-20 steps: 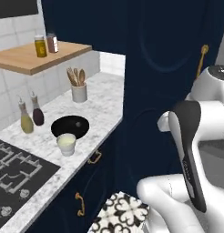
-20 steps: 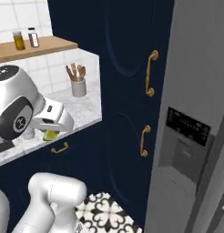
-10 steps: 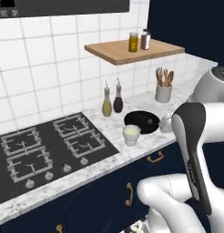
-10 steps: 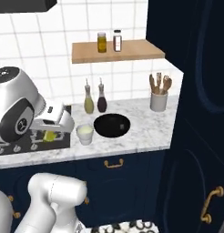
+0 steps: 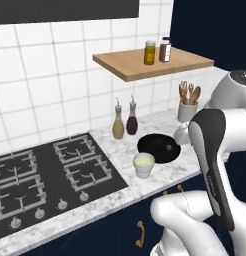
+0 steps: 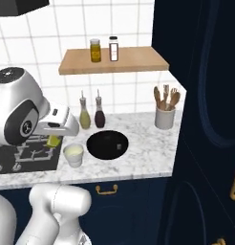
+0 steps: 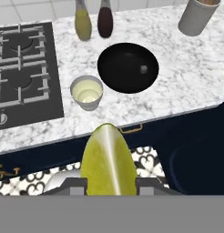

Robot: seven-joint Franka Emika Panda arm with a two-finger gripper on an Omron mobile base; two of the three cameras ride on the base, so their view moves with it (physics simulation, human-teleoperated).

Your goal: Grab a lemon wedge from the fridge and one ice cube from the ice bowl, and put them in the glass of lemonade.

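Tall navy cabinet (image 6: pixel 205 124) walls off the right end of the counter, biggest thing in the right base view. White tiled wall (image 5: pixel 55 75) behind, with a wooden shelf (image 5: pixel 155 62) carrying two small jars (image 5: pixel 150 52). Marble counter (image 7: pixel 177 86) runs left to right; black gas hob (image 5: pixel 40 175) takes its left part, stone beyond that is mostly bare. Navy base cabinets with gold handles (image 6: pixel 106 190) below the counter edge, patterned floor tile (image 7: pixel 145 159) visible under the hand. On the stone: black ice bowl (image 7: pixel 128 67) mid-counter, one small cube (image 7: pixel 143 68) showing inside (hard to say if there are more). White utensil holder (image 6: pixel 165 117) with wooden tools stands well apart to the right, near the cabinet. Two oil bottles (image 5: pixel 125 120) at the back, just behind the bowl and glass. Glass of lemonade (image 7: pixel 87 92) sits just beside the bowl, between it and the hob edge, upright, near the front edge of the counter. Gripper (image 7: pixel 106 182) is out in front of the counter, above floor level, pinching the lemon wedge (image 7: pixel 106 161): yellow slice sticks up between the fingers. In the right base view the wedge (image 6: pixel 53 140) peeks out under the hand. Open air between hand and glass.
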